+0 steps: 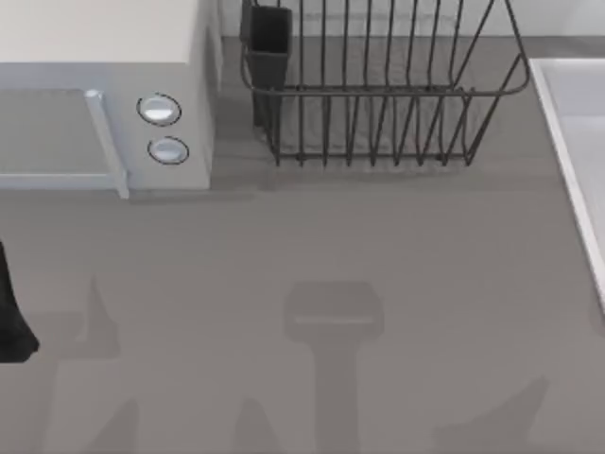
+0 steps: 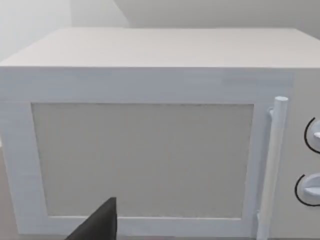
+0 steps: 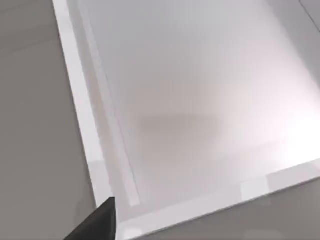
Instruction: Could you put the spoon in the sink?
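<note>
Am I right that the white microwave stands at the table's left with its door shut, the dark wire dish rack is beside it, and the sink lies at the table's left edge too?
Not quite: the sink lies at the table's right edge, as the top view shows. The microwave is at the left, door shut, with the dish rack beside it.

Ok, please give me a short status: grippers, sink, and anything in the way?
Left gripper faces the microwave door. Right gripper is at the sink rim. Basin floor bare. Dish rack stands apart, at the back.
</note>
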`<act>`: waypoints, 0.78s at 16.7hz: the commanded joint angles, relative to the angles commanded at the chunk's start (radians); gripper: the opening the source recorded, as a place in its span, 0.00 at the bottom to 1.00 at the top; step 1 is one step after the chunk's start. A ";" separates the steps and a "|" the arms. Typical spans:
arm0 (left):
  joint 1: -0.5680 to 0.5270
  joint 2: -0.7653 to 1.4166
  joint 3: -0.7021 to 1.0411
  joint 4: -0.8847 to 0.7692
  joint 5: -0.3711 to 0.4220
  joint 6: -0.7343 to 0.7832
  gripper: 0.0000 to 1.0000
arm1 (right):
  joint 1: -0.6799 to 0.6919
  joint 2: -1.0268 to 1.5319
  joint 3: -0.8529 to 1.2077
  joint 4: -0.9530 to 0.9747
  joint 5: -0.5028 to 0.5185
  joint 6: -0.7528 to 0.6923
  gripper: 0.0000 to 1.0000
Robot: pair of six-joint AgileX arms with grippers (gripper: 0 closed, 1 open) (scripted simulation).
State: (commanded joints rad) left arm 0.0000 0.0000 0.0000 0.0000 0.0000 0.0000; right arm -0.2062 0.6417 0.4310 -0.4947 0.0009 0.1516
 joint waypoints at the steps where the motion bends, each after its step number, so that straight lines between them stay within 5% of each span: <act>1: 0.000 0.000 0.000 0.000 0.000 0.000 1.00 | -0.027 0.092 0.056 -0.064 0.000 0.020 1.00; 8: 0.000 0.000 0.000 0.000 0.000 0.000 1.00 | -0.186 0.646 0.389 -0.449 0.001 0.137 1.00; 13: 0.000 0.000 0.000 0.000 0.000 0.000 1.00 | -0.230 0.788 0.481 -0.553 0.001 0.169 1.00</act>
State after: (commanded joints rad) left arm 0.0000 0.0000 0.0000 0.0000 0.0000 0.0000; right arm -0.4363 1.4293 0.9116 -1.0479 0.0020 0.3206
